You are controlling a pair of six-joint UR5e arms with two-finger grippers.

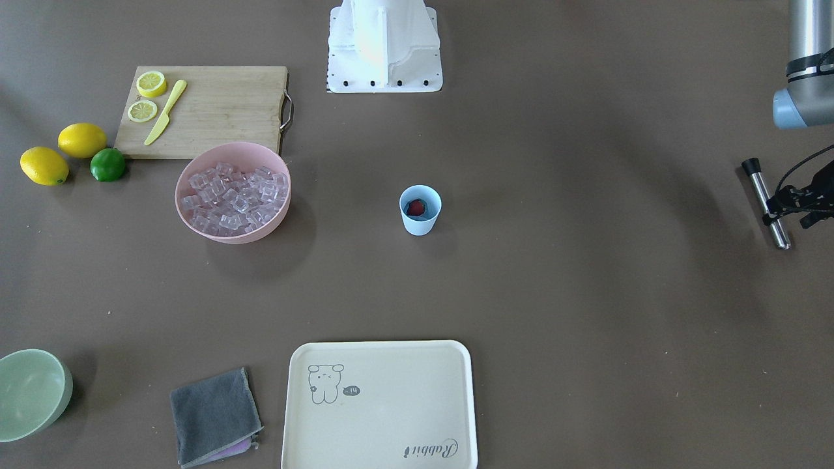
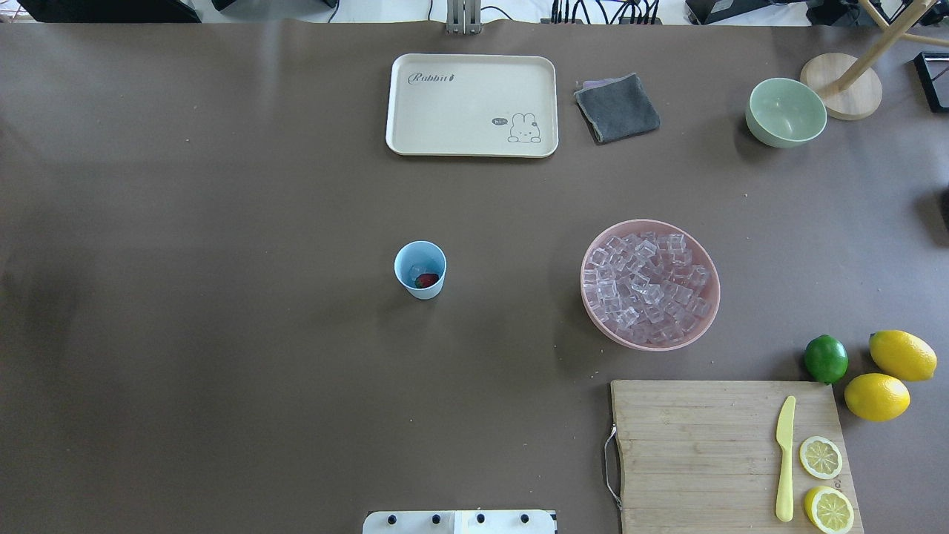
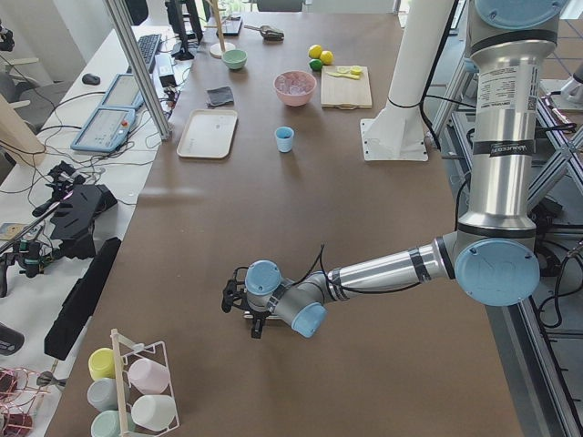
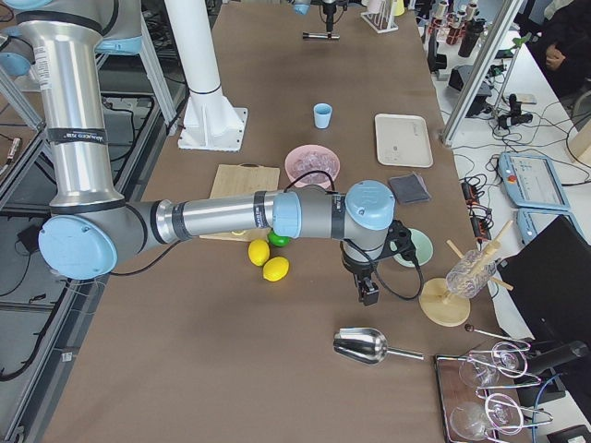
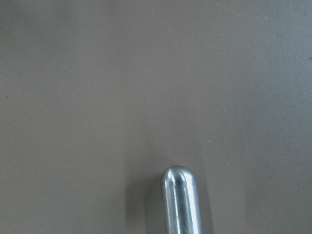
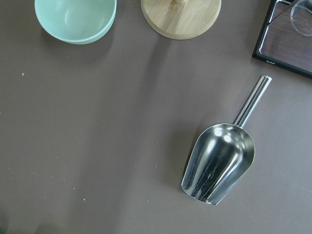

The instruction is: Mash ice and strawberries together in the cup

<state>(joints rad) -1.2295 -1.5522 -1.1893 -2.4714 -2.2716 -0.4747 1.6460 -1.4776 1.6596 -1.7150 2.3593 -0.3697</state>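
strawberry (image 1: 416,208) is sitting at the bottom of the pale blue cup (image 1: 419,226), which is standing upright, well apart from both grippers.

the left gripper (image 1: 774,210) is reaching down to the brown table (image 1: 586,293), and its fingers are open on both sides of a steel muddler (image 1: 758,182), not yet gripping it, low over the surface. the muddler's rounded bare end is poking out past the fingers in the left wrist view, and its black-capped end is pointing toward the robot's side of the table. the cup is standing far off to this gripper's right. farther the same way, a pink bowl (image 1: 260,229) is holding a heap of ice (image 1: 233,195). whether a cube is also lying in the cup is too faint to tell. beyond the bowl, a wooden cutting board (image 1: 221,117) is carrying two lemon halves (image 1: 147,96) and a yellow knife (image 1: 165,112).

the right gripper (image 4: 367,293) is hanging well above the table, and none of the views is showing whether it is open or closed. a steel scoop (image 6: 219,161) is lying near it, apart from it. a pale green bowl (image 6: 75,17) and a round wooden stand base (image 6: 180,17) are sitting a little farther out. two lemons (image 4: 275,269) are lying on the gripper's other side.
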